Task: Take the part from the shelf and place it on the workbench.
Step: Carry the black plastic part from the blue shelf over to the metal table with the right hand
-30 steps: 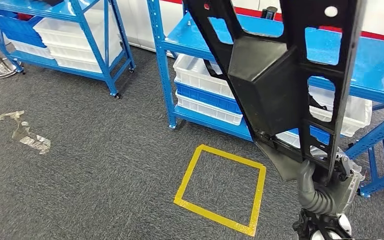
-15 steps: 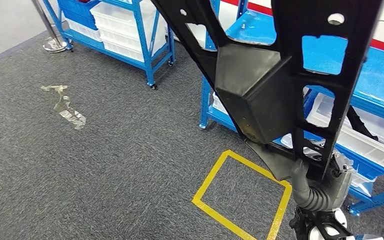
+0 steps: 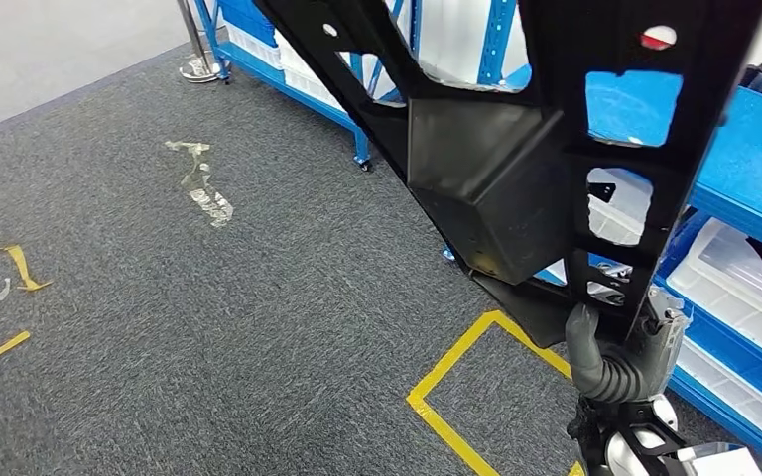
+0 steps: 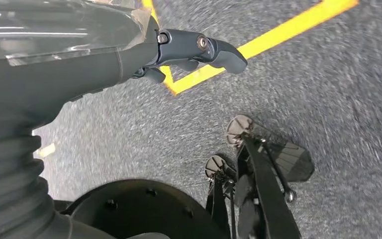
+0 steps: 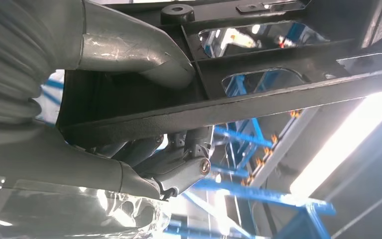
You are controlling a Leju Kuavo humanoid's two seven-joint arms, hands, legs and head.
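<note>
A large black plastic part [image 3: 516,169], a frame with cut-outs and a boxy bulge, stands upright close before the head camera. My right hand [image 3: 620,362] grips its lower end at the lower right. In the right wrist view the thumb [image 5: 144,55] lies against the part's ribbed frame [image 5: 258,107] and darker fingers [image 5: 176,167] wrap its edge from the other side. My left hand [image 4: 129,55] hangs over the grey carpet, its dark fingers [image 4: 204,50] loosely extended with nothing in them.
Blue shelving [image 3: 744,169] with white bins [image 3: 744,288] runs along the right and back. A yellow tape square [image 3: 466,372] marks the grey carpet near my feet. More yellow tape [image 3: 0,307] and scraps of clear tape [image 3: 203,188] lie to the left.
The whole scene has shifted: the camera has turned left, so shelves and the yellow square slid right and new yellow tape came in at the left. The part stays in my right hand.
</note>
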